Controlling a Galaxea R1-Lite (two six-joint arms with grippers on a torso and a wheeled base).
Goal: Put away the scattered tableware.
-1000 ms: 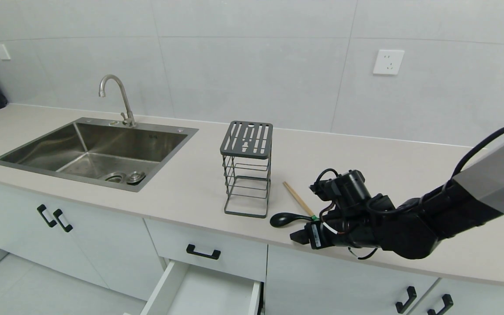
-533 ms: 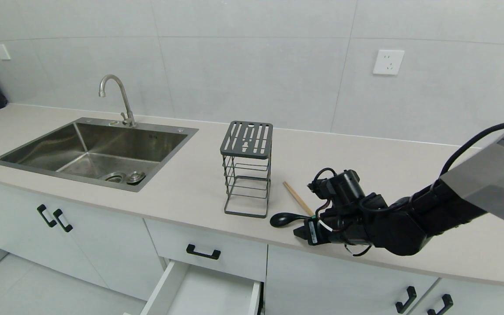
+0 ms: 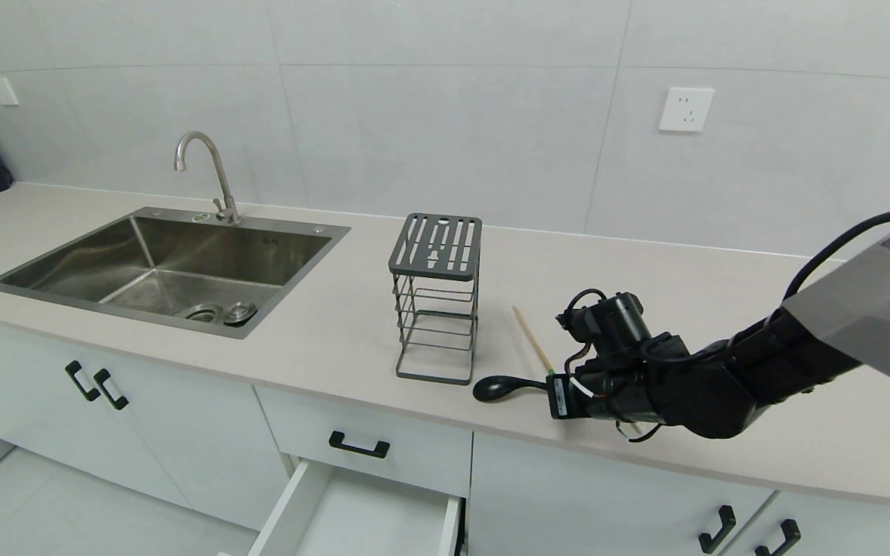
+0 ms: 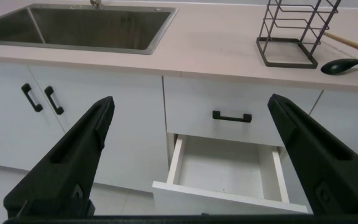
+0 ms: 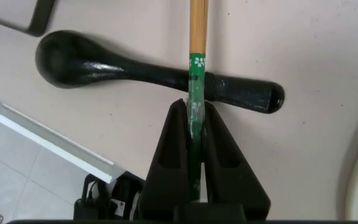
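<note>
Holds chopstick (image 3: 531, 340) clamped in right hand (image 5: 194, 107) right of centre, across black spoon (image 3: 493, 388) — rack (image 3: 436, 247) just left — left hand (image 4: 191, 102) spread apart.

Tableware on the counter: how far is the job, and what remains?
Done: nothing looks stored yet. In hand: the right gripper is shut on the bamboo chopstick with a green end, which crosses over the black spoon. To do: that spoon lies on the beige counter beside the grey wire rack; the white drawer below is open, the left gripper open before it.
</note>
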